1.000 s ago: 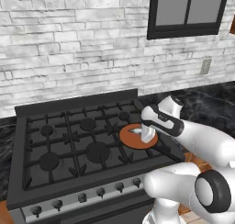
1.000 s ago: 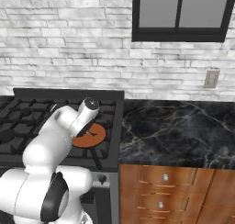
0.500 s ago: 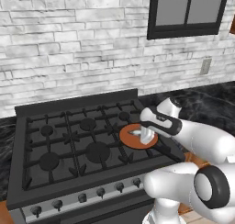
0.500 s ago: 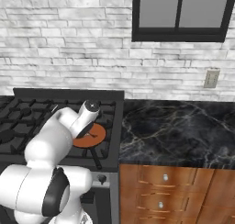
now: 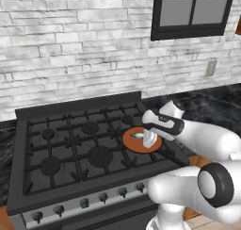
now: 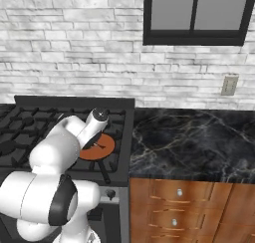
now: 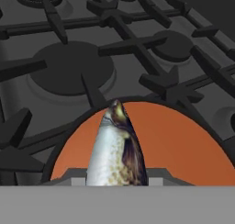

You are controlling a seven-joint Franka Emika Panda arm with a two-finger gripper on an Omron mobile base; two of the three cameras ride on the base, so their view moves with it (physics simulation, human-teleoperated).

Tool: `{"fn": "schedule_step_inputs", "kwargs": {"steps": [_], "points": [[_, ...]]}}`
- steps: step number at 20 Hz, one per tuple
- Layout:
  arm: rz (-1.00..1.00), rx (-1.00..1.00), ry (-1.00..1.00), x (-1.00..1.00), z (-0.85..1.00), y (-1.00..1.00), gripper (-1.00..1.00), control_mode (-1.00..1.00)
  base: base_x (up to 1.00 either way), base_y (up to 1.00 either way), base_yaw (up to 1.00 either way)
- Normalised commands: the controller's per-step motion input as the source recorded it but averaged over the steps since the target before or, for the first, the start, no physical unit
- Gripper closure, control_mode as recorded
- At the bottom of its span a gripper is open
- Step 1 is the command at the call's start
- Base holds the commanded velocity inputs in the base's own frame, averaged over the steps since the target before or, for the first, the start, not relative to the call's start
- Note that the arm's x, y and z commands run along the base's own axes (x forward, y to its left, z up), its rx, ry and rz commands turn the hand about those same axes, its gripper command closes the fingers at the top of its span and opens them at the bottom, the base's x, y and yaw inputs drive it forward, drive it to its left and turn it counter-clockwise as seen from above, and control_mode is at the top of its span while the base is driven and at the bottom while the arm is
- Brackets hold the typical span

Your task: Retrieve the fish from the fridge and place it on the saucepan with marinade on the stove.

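One fish (image 7: 117,149), and you have it pinched in the gripper (image 5: 149,140), fingers narrow around its body, head pointing away from the hand and out over the orange inside of the pan (image 7: 183,140). From the left base camera the fish (image 5: 139,135) shows as a small silvery sliver just at the fingertips, over the pan (image 5: 134,142), which sits on the front right part of the stove (image 5: 70,153). From the right base camera you see the pan (image 6: 102,148) past the forearm, with its long black handle running toward the stove's front edge; the fish itself shows there as a small dark bit over the pan, just past the hand.

Versus half a second and a second ago: very little has changed. Your cameras have not shifted, the pan is in the same spot, and the hand has stayed over the pan with at most a slight shift. Grip looks the same, fish still held and not lying free in the pan.

Whether the fish touches the pan's bottom, you cannot tell from these views.

Writing: none readable. Stove knobs (image 5: 103,197) along the silver front carry no legible marks, and the wall outlet (image 6: 229,85) above the dark marble counter (image 6: 194,147) is plain.
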Motion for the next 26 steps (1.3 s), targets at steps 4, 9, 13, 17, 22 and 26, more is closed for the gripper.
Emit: {"fn": "schedule_step_inputs", "kwargs": {"steps": [4, 9, 13, 17, 22, 26], "points": [[0.0, 0.0, 0.0, 0.01, -0.04, 0.0, -1.0, -1.0, 0.0, 0.0, 0.0], [0.0, 0.0, 0.0, 0.0, 0.0, 0.0, -1.0, -1.0, 0.0, 0.0, 0.0], [0.0, 0.0, 0.0, 0.0, 0.02, 0.0, -1.0, -1.0, 0.0, 0.0, 0.0], [-0.01, 0.0, -0.07, -0.13, 0.39, -0.04, -1.0, -1.0, 0.0, 0.0, 0.0], [-0.05, 0.02, -0.2, -0.83, 0.47, -0.55, -1.0, -1.0, 0.0, 0.0, 0.0], [-0.13, 0.09, -0.24, -1.0, 0.23, -0.93, -1.0, -1.0, 0.0, 0.0, 0.0]]}}
